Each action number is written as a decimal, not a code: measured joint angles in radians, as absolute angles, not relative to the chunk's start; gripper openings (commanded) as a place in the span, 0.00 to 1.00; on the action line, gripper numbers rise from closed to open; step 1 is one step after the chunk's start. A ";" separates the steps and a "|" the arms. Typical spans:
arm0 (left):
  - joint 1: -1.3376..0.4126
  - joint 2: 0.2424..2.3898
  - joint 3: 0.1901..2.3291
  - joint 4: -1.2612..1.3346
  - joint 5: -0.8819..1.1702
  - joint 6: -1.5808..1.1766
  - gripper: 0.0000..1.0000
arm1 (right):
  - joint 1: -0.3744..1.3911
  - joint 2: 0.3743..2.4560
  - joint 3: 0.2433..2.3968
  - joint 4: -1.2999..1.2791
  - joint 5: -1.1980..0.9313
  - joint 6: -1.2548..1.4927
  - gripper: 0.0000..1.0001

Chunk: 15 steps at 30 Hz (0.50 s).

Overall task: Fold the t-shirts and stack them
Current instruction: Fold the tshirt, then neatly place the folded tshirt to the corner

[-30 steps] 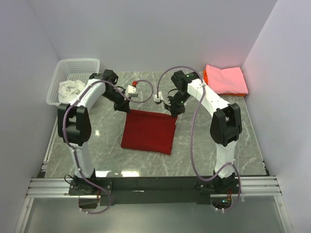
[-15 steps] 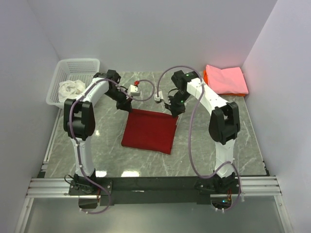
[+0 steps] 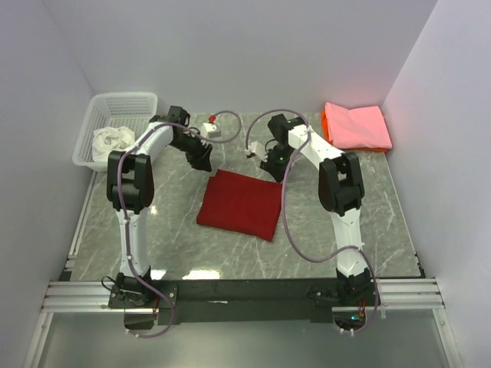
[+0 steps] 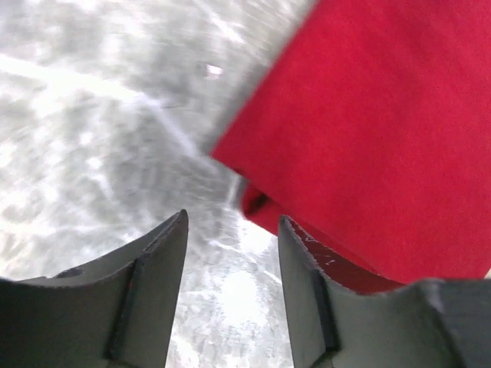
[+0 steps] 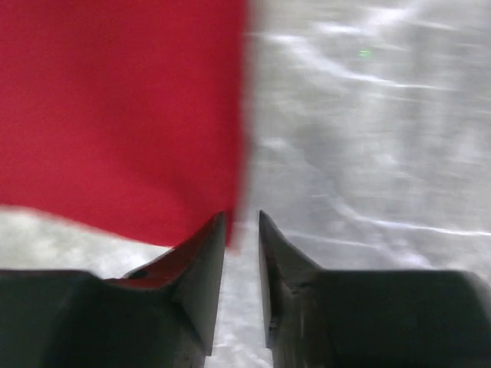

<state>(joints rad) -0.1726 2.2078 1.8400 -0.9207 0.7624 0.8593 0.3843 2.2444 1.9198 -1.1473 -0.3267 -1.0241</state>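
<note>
A deep red t-shirt (image 3: 239, 205) lies folded in a flat rectangle at the middle of the table. My left gripper (image 3: 202, 159) hovers just beyond its far left corner. In the left wrist view this gripper (image 4: 232, 226) is open, with bare table between the fingers and the red cloth (image 4: 368, 130) off to the right. My right gripper (image 3: 271, 165) is at the far right corner. Its jaws (image 5: 242, 222) stand a narrow gap apart and grip nothing, with the red shirt's edge (image 5: 115, 107) just ahead. A folded pink t-shirt (image 3: 355, 125) rests on an orange one (image 3: 325, 121) at the back right.
A white lattice basket (image 3: 123, 103) at the back left holds a crumpled white t-shirt (image 3: 111, 140). Two small white connector blocks (image 3: 213, 129) with cables hang above the far side of the table. Walls close in the table on the left, back and right.
Both grippers have opened and let go of the red shirt's far corners. Both have drawn back a little toward the far side, and the shirt now lies flat.
</note>
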 measured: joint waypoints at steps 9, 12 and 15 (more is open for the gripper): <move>-0.111 1.989 1.587 -0.675 0.810 0.428 0.61 | 0.339 2.251 1.937 -0.967 -0.215 -0.761 0.62; -0.128 1.853 1.468 -0.590 0.866 0.263 0.62 | 0.321 2.172 1.919 -0.987 -0.325 -0.651 0.62; -0.165 1.763 1.372 -0.537 0.926 0.142 0.62 | 0.320 2.020 1.826 -1.003 -0.533 -0.537 0.61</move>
